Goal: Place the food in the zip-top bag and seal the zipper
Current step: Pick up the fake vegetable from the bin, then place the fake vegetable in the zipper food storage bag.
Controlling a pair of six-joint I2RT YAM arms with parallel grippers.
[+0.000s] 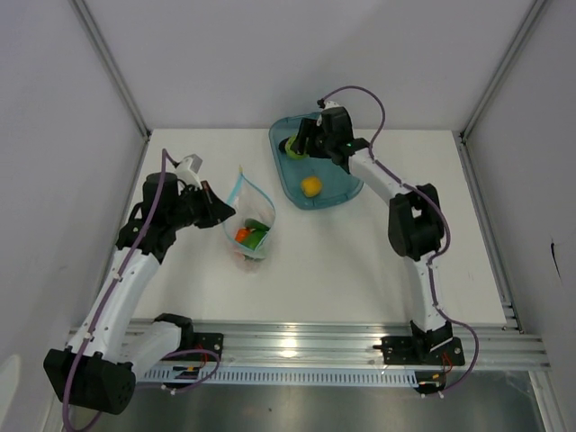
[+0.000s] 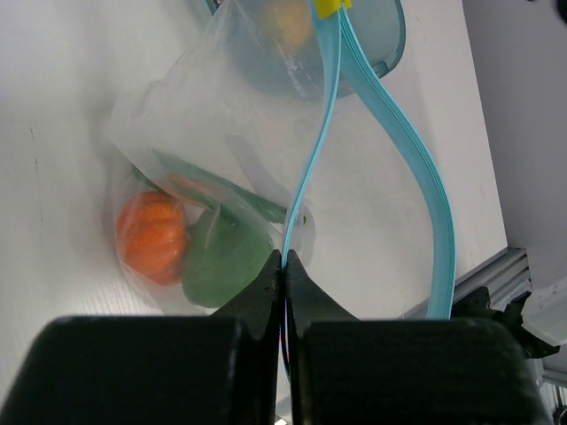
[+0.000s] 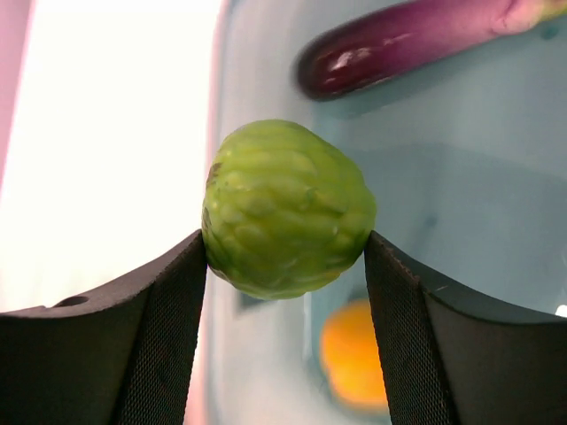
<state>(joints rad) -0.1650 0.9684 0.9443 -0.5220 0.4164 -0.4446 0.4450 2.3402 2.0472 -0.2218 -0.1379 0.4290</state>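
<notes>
The clear zip-top bag [image 1: 249, 225] lies left of centre with its mouth open; an orange-red piece [image 2: 151, 235] and a dark green pepper [image 2: 226, 257] sit inside it. My left gripper [image 2: 285, 258] is shut on the bag's light blue zipper strip [image 2: 314, 150] and holds one lip up. My right gripper [image 3: 285, 248] is shut on the light green round fruit [image 3: 288, 208], held above the teal tray [image 1: 337, 189]. A purple eggplant [image 3: 399, 44] and a yellow ball [image 1: 310, 186] lie in the tray.
The teal tray stands at the back centre, just right of the bag's mouth. White enclosure walls rise on the left, back and right. An aluminium rail [image 1: 324, 346] with both arm bases runs along the near edge.
</notes>
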